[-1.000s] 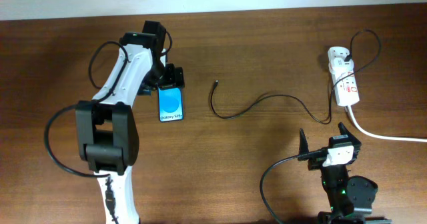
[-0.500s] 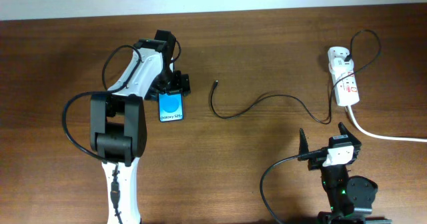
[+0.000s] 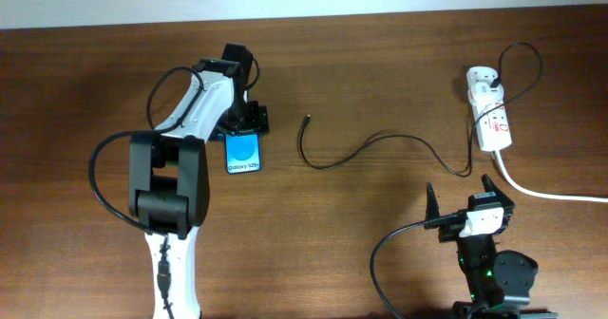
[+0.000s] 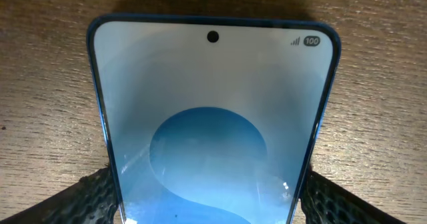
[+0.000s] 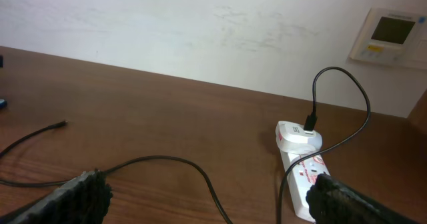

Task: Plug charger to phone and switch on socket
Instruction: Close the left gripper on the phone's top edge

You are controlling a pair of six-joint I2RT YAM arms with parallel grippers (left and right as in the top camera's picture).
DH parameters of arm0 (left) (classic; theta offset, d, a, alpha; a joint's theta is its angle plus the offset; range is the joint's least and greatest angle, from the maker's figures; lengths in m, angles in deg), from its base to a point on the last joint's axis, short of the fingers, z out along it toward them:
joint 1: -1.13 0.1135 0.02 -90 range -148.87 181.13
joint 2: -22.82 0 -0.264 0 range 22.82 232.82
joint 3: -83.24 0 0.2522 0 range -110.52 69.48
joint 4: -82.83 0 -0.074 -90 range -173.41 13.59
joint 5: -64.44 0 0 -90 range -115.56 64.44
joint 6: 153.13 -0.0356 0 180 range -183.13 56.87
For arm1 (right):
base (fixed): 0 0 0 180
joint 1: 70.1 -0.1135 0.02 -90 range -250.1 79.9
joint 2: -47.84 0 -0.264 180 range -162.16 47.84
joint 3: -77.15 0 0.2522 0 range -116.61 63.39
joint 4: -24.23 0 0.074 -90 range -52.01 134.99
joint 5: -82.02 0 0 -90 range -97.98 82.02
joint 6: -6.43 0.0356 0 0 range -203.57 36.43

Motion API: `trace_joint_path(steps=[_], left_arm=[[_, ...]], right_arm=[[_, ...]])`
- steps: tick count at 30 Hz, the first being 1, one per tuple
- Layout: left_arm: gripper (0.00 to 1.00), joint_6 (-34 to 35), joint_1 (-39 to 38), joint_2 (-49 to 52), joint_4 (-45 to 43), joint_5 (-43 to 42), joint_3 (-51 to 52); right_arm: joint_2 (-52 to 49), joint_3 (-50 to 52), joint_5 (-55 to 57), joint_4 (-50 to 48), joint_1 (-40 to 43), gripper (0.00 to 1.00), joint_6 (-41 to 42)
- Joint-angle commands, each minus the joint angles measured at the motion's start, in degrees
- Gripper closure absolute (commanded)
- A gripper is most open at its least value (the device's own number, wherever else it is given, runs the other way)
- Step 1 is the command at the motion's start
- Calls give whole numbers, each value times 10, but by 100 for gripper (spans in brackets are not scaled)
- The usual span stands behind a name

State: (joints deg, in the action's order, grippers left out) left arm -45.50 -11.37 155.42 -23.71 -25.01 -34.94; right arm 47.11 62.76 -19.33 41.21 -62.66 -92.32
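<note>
The phone (image 3: 243, 153) lies flat on the brown table, blue screen up, left of centre. My left gripper (image 3: 245, 121) is at its far end, and in the left wrist view its two fingers (image 4: 208, 204) press against the long edges of the phone (image 4: 212, 117). The charger cable (image 3: 380, 140) runs from its loose plug tip (image 3: 306, 120) across the table to a white adapter in the socket (image 3: 491, 110). My right gripper (image 3: 461, 200) is open and empty near the front right; its wrist view shows the cable (image 5: 160, 163), plug tip (image 5: 63, 123) and socket (image 5: 303, 177) beyond its fingers (image 5: 213, 204).
The socket's thick white cord (image 3: 551, 194) runs off the right edge. A white wall and a wall controller (image 5: 390, 34) lie behind the table. Black robot cables (image 3: 104, 205) loop beside the left arm and the right base (image 3: 389, 253).
The left arm swung a little to the right and its gripper settled over the phone's far end. The phone, the cable and the right arm stayed put.
</note>
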Motion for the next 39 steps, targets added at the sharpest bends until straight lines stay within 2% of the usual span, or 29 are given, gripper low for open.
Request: trace_joint_path(steps=[1, 4, 6, 11, 26, 39], left_arm=[[9, 1, -14, 16, -10, -18, 41], [13, 2, -15, 16, -12, -18, 41], [20, 2, -15, 16, -12, -18, 41], [24, 1, -14, 16, -11, -18, 38], [23, 1, -8, 15, 70, -18, -76], [24, 1, -7, 15, 97, -18, -132]], right_arm=[[3, 3, 5, 4, -4, 2, 7], [3, 3, 5, 4, -4, 2, 7], [3, 3, 5, 4, -4, 2, 7], [3, 3, 5, 4, -4, 2, 7], [3, 3, 5, 4, -4, 2, 7], [3, 3, 5, 4, -4, 2, 7]])
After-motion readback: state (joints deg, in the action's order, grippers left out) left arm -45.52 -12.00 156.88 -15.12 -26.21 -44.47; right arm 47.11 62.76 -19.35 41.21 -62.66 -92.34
